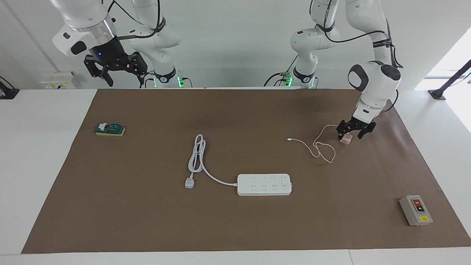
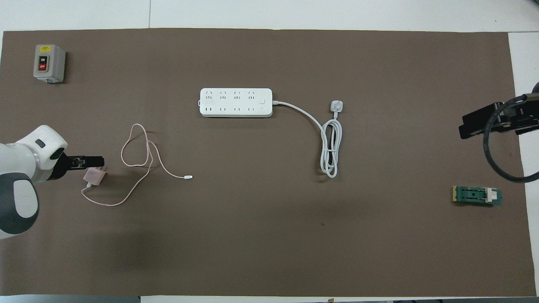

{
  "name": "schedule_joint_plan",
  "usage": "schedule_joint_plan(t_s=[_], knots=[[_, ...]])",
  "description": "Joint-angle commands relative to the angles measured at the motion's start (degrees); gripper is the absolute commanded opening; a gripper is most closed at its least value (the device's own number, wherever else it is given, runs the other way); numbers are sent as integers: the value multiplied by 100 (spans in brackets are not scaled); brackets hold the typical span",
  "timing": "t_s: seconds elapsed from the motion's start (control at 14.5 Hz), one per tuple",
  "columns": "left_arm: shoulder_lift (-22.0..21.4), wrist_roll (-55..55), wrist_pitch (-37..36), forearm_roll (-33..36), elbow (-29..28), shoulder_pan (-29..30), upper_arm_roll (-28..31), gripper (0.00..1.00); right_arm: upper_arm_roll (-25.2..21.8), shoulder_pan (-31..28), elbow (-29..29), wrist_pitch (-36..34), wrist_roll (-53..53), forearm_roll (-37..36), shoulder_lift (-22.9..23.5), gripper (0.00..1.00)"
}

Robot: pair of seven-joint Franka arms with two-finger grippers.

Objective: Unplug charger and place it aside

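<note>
Charger [image 1: 346, 139] (one, unplugged) on mat beneath spread-fingered left gripper [image 1: 356, 133], seemingly released; right gripper [image 1: 115, 67] open aloft.

The charger [image 1: 346, 139] [image 2: 93, 176], a small pale pink cube with a long thin pink cable [image 1: 323, 148] [image 2: 139, 162], is seen lying unplugged on the brown tabletop [image 1: 235, 228] [image 2: 269, 235], toward the left arm's end. It is well apart from the strip [image 1: 264, 184] [image 2: 236, 102] and nearer to the robots than it. The cable is run out from the cube in loose, crossing loops. It is ended in a tiny white connector [image 1: 289, 139] [image 2: 188, 177], laid flat toward the tabletop's middle.
</note>
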Motion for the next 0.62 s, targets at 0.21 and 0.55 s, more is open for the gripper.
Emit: schedule_joint_plan(t_s=[0.21,0.55], knots=[[243,-322,-2855,-6,2787,199,-8,100,359,-499,-569,43,-476,-205,-360,100],[191,-1149,-3674,548,3844,103,-43,100,376,-447,-955,-55,-704,-354,-640,100]])
